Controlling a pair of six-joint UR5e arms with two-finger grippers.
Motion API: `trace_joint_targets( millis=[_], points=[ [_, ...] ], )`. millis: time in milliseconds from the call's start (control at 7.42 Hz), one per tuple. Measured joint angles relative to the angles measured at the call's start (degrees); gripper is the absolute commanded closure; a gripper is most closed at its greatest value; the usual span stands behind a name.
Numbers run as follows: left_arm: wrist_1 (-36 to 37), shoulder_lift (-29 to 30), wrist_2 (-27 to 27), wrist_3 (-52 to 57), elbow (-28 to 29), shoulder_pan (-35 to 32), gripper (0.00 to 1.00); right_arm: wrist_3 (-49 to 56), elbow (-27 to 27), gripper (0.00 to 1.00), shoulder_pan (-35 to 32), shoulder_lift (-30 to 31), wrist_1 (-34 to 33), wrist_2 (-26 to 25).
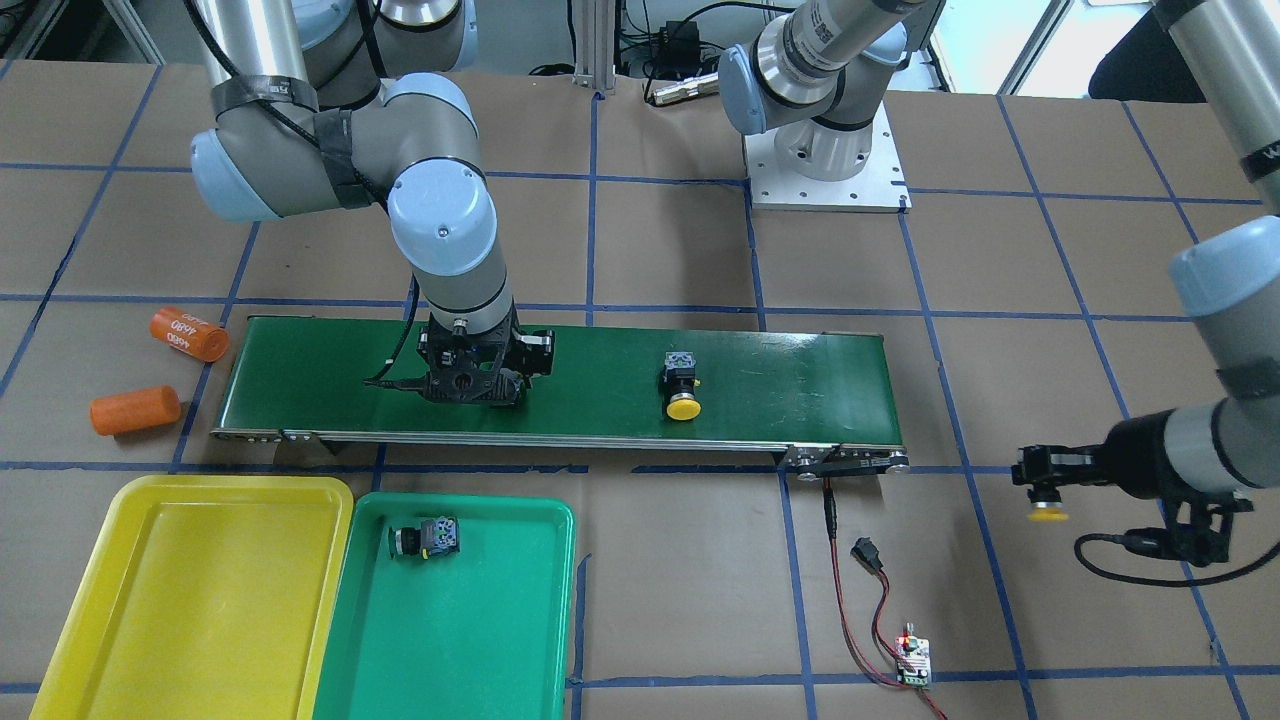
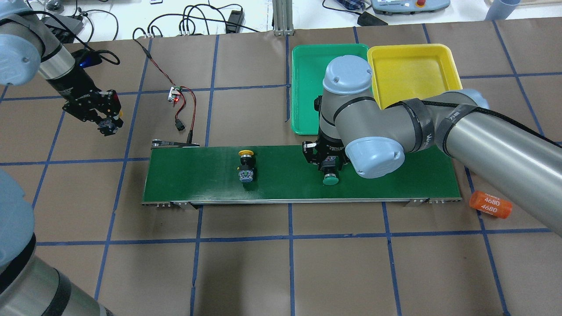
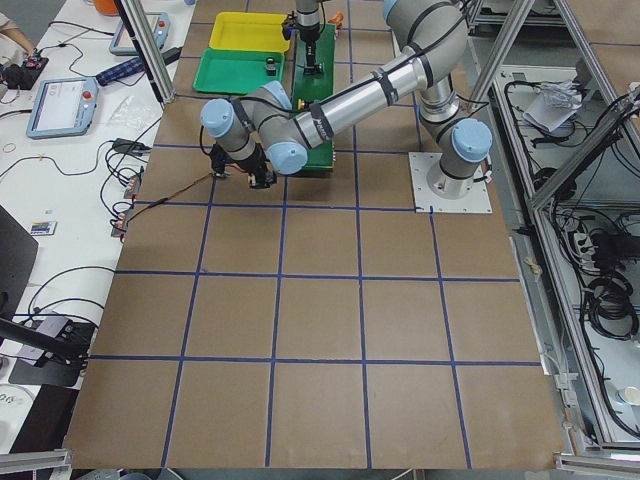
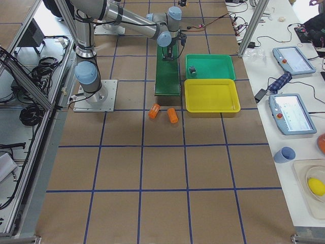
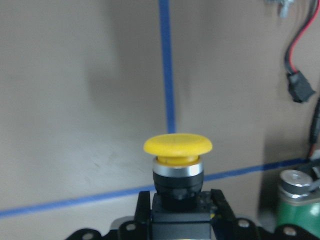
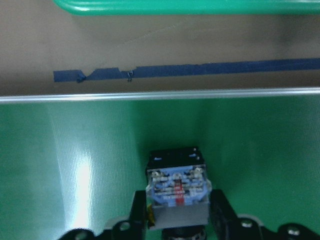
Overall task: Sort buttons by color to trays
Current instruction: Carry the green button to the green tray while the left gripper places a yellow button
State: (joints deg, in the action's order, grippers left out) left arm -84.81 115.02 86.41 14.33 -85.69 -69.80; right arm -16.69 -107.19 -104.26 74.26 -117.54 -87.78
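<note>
My left gripper (image 1: 1045,490) is shut on a yellow-capped button (image 5: 177,150) and holds it above the brown table, off the conveyor's end; it also shows in the overhead view (image 2: 108,126). My right gripper (image 2: 329,169) is low over the conveyor belt (image 2: 197,175), its fingers closing around a green-capped button (image 2: 330,178), whose blue switch body (image 6: 177,187) shows in the right wrist view. A second yellow button (image 1: 683,390) lies on the belt. A second green button (image 1: 425,540) lies in the green tray (image 1: 470,640). The yellow tray (image 1: 200,600) beside it holds nothing.
Two orange cylinders (image 1: 188,333) (image 1: 135,410) lie off the belt's end near the trays. A small circuit board (image 1: 912,660) with red and black wires lies near the belt's other end. The right arm's wrist hangs over the green tray (image 2: 307,87) in the overhead view.
</note>
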Motion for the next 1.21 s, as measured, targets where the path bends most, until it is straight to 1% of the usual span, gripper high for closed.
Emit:
trace_joint_targets(
  millis=[135,404,674,809,944,1079,1213],
  points=[
    [1.03,-2.31,0.03,-5.89,-3.03,-3.27,1.00,-0.24,0.44,1.00,0.13,0.28,2.26,-0.08],
    [2.95,-6.09,-0.19,-12.66,-9.16,-7.04,1.00,-0.34,2.85,1.00,1.06,0.33,3.20,-0.22],
    [3.58,-8.72,-0.26,-15.52,-13.90,-8.06,1.00,-0.38,9.76,1.00,3.98,-2.03,2.71,-1.56],
    [3.97,-9.45,-0.20,-16.22,-16.21,-8.33,1.00,-0.61,13.85,1.00,4.81,-4.79,1.51,-2.16],
    [4.97,-9.68,-0.14,-16.41,-18.25,-8.51,0.84,-1.14,17.44,1.00,5.08,-8.68,-1.30,-2.42],
    [6.08,-9.73,-0.05,-16.29,-19.74,-8.91,0.45,-2.19,20.15,1.00,5.03,-12.83,-4.63,-2.54],
    [6.81,-9.75,1.29,-15.69,-20.43,-10.17,0.00,-3.23,21.85,0.67,4.87,-15.92,-7.34,-2.59]
  ],
)
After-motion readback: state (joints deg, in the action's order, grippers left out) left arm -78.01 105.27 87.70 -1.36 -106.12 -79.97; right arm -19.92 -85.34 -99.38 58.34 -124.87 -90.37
